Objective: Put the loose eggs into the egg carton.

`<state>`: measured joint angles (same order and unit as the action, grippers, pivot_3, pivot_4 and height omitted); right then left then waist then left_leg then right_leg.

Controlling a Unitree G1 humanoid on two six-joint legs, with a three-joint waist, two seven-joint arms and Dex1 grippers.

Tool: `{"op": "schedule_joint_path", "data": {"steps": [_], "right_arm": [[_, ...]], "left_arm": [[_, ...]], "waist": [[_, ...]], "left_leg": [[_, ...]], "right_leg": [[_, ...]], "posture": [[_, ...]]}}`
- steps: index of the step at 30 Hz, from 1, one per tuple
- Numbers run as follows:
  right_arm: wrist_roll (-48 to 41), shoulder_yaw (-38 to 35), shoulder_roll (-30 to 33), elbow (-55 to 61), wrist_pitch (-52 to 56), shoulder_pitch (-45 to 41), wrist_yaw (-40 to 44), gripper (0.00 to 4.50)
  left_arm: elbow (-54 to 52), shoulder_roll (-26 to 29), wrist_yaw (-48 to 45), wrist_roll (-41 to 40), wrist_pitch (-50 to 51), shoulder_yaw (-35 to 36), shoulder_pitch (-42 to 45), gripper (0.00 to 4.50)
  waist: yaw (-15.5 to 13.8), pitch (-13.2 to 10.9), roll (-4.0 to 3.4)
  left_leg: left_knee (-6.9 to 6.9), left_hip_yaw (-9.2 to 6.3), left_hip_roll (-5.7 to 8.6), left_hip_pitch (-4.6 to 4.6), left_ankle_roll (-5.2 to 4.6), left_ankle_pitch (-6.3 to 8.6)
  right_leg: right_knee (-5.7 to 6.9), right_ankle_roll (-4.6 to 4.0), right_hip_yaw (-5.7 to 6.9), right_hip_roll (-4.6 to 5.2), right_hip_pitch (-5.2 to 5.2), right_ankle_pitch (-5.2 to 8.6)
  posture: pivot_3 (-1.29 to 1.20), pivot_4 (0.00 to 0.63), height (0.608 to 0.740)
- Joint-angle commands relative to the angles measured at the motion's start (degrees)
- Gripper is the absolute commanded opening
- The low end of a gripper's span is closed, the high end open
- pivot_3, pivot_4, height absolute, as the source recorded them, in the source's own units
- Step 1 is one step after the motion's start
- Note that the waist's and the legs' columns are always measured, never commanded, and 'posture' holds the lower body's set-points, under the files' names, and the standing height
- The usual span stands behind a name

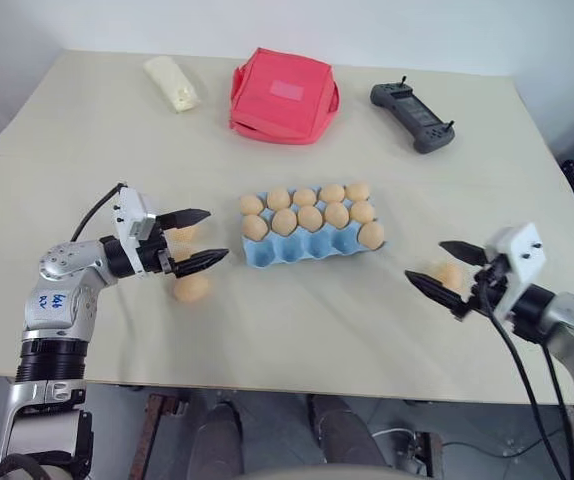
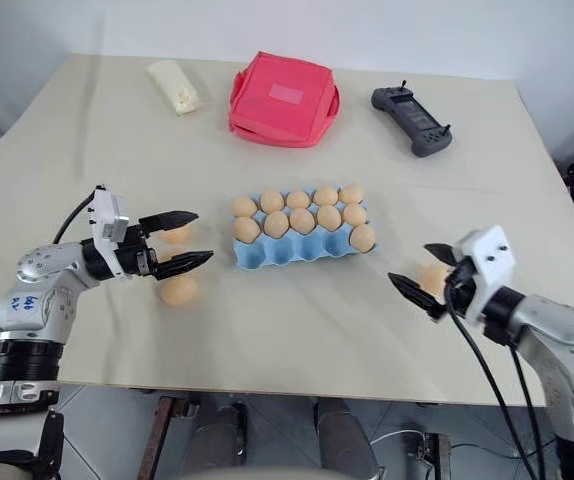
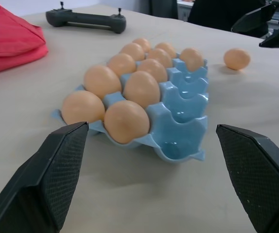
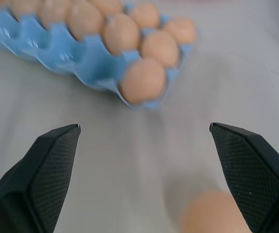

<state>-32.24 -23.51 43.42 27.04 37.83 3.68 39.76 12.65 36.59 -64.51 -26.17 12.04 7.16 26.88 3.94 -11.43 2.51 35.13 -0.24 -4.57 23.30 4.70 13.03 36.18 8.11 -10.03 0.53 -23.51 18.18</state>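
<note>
The light blue egg carton [image 1: 297, 256] lies mid-table, its two far rows full of eggs and one more egg in the near row's right-end cup [image 1: 371, 235]. My left gripper [image 1: 217, 234] hovers open just left of the carton and points at it. One loose egg [image 1: 191, 289] lies on the table beside its near finger, and another [image 1: 182, 233] shows partly behind its fingers. At the right, my right gripper [image 1: 425, 260] is open with a loose egg [image 1: 448, 275] on the table between its fingers, untouched. That egg sits low and blurred in the right wrist view [image 4: 212, 213].
A red fabric pouch [image 1: 284, 95] lies at the back centre, a cream lumpy packet [image 1: 172, 84] at the back left and a black handheld controller [image 1: 413, 116] at the back right. The table's front edge runs just below both grippers.
</note>
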Motion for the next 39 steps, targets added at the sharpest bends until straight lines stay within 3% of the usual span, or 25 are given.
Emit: {"op": "schedule_joint_path", "data": {"steps": [1,6,8,21,31,34,39], "right_arm": [[-1.7,-6.3,1.3,2.8,0.7,3.2,0.8,4.47],[-1.3,-11.6,1.4,3.0,1.8,10.9,1.3,4.47],[-1.6,-11.3,0.9,2.5,2.0,10.4,0.2,4.47],[-0.1,0.2,-4.2,-11.6,3.0,-6.7,-5.7,4.47],[2.6,5.9,-4.8,-16.9,2.9,-10.1,-5.2,4.47],[3.2,5.6,-5.5,-16.2,0.8,-10.1,-5.8,3.9],[1.6,5.6,-5.3,-13.6,2.8,-10.8,-5.7,2.13]], "left_arm": [[0.7,1.0,-2.0,0.1,0.1,-0.3,1.8,4.5],[0.5,2.1,-4.3,-0.6,1.5,-0.4,1.6,4.5],[-0.1,2.3,-4.6,-0.9,2.3,-0.3,1.3,4.5],[-6.9,3.4,-4.8,-2.8,6.1,1.5,-4.3,4.5],[-10.1,3.3,-2.4,-3.0,6.3,3.7,-7.4,4.5],[-10.4,3.3,-2.1,-3.2,6.2,3.9,-7.9,4.5],[-10.7,3.4,-1.8,-3.1,6.1,4.3,-8.4,4.5]], "waist": [[-0.2,0.0,0.0],[-0.6,0.0,0.0],[-0.3,0.0,0.0],[0.3,0.0,0.0],[0.7,0.0,0.0],[0.7,0.0,0.0],[0.8,0.0,0.0]], "left_leg": [[0.02,0.01,0.0,-0.01,0.0,0.0],[0.02,0.01,0.0,-0.02,0.0,0.0],[0.03,0.05,0.0,-0.02,0.0,0.0],[0.11,0.2,0.0,-0.05,-0.03,-0.04],[0.06,0.21,0.0,-0.04,-0.04,-0.01],[0.07,0.21,0.0,-0.04,-0.04,-0.01],[0.08,0.21,0.0,-0.04,-0.04,-0.01]], "right_leg": [[-0.01,0.0,0.0,0.0,0.0,0.0],[-0.01,-0.01,0.0,-0.01,0.02,0.01],[-0.05,-0.56,-0.07,-0.01,0.01,0.3],[-0.05,-0.7,-0.28,-0.01,0.01,0.36],[-0.04,-0.58,-0.28,0.0,-0.01,0.31],[-0.02,-0.58,-0.27,-0.01,-0.02,0.31],[-0.02,-0.58,-0.28,-0.01,-0.01,0.31]], "posture": [[0.0,0.15,0.74],[0.0,0.15,0.74],[0.0,0.15,0.74],[0.0,0.15,0.74],[0.0,0.15,0.74],[0.0,0.15,0.74],[0.0,0.15,0.74]]}}
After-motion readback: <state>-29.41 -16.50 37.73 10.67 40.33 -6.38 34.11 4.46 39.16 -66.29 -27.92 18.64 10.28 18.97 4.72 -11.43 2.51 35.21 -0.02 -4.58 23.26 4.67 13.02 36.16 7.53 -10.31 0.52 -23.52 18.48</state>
